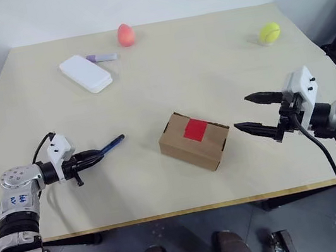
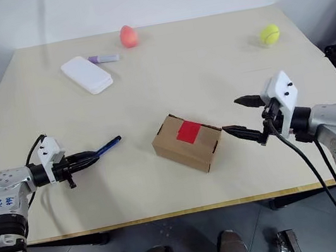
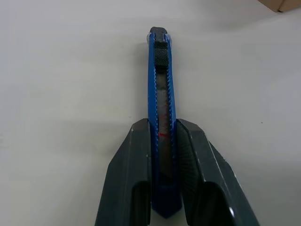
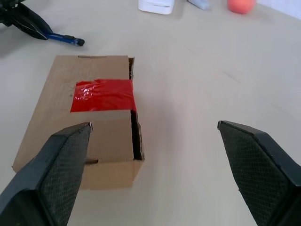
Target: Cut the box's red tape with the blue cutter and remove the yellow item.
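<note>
Two grippers flank the box (image 1: 194,141) in the middle of the tabletop (image 1: 210,68). The left gripper (image 1: 98,155) pinches the rear end of the blue cutter (image 1: 112,143), whose tip points toward the box, well apart from it. The right gripper (image 1: 248,113) hangs wide apart just beside the box's other side. Red tape (image 1: 195,129) sits intact on the box top.
</note>
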Motion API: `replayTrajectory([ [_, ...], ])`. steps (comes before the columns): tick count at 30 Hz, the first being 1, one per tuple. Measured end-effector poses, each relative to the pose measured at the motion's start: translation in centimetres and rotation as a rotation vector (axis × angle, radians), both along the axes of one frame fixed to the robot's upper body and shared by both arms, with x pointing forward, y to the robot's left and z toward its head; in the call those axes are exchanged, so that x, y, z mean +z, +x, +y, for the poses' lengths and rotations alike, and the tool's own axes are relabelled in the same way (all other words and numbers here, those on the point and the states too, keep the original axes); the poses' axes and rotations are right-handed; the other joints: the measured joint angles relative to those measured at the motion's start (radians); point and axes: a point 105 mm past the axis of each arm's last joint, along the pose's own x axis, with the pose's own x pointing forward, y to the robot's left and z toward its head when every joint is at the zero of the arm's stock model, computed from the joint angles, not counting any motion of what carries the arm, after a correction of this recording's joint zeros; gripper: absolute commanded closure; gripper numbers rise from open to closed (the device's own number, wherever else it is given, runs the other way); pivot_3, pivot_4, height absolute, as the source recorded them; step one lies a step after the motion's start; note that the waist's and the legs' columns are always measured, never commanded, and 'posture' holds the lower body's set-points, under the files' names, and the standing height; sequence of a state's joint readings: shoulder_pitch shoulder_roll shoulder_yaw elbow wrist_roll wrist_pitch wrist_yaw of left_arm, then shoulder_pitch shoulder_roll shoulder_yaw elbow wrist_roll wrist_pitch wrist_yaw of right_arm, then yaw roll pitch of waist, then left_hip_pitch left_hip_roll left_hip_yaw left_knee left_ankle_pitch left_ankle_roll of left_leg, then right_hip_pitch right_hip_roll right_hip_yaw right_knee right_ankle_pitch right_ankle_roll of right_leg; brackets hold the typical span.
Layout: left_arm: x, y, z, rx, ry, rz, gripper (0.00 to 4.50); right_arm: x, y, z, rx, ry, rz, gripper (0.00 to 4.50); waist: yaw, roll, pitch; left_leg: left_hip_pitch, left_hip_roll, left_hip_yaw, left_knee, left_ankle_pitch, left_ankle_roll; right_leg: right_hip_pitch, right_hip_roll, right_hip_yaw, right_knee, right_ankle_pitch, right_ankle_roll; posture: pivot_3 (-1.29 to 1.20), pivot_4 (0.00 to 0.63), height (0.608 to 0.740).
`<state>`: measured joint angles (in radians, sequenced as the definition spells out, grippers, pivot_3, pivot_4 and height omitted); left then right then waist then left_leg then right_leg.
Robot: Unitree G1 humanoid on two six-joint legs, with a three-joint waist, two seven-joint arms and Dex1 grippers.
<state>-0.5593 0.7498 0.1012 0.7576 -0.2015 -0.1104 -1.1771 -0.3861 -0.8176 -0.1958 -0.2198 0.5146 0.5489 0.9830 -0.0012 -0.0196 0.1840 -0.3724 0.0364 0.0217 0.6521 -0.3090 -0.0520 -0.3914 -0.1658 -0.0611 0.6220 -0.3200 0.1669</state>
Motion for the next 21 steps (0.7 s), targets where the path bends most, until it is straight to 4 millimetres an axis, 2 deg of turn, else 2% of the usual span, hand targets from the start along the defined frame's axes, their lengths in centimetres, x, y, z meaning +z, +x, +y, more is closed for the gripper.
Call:
replayTrajectory([
  [5, 0.0, -0.7, 0.2, -0.019, 0.03, -0.014, 4.07, 0.7, 0.2, 1.3, 0.054, -0.026, -0.016, 0.0, -0.005, 0.0, 0.0, 0.0, 0.0, 0.0, -0.001, 0.0, 0.0, 0.0, 0.0, 0.0, 0.0, 0.0, 0.0, 0.0, 0.15, 0.74],
  [10, 0.0, -3.3, 0.7, -0.083, 0.074, 0.015, 4.07, 1.9, -0.2, 5.1, 0.151, -0.09, -0.01, 0.0, -0.025, 0.0, 0.0, 0.0, 0.002, 0.001, -0.002, 0.0, 0.0, -0.002, 0.0, -0.001, 0.001, 0.0, -0.001, 0.0, 0.15, 0.74],
  [15, -0.3, -6.4, -0.1, -0.185, 0.102, 0.074, 4.07, 0.7, -1.8, 9.7, 0.294, -0.155, 0.067, 1.65, -0.027, 0.0, 0.0, 0.0, 0.003, 0.001, -0.002, -0.002, -0.001, -0.002, 0.0, -0.001, 0.001, 0.0, -0.001, 0.0, 0.15, 0.74],
  [21, -0.3, -8.3, -1.3, -0.269, 0.14, 0.112, 4.07, 1.5, -3.1, 14.5, 0.461, -0.195, 0.004, 3.75, -0.026, 0.001, 0.001, -0.001, 0.003, 0.001, -0.001, -0.002, 0.0, -0.003, 0.0, -0.001, 0.001, 0.0, -0.001, 0.0, 0.15, 0.74],
])
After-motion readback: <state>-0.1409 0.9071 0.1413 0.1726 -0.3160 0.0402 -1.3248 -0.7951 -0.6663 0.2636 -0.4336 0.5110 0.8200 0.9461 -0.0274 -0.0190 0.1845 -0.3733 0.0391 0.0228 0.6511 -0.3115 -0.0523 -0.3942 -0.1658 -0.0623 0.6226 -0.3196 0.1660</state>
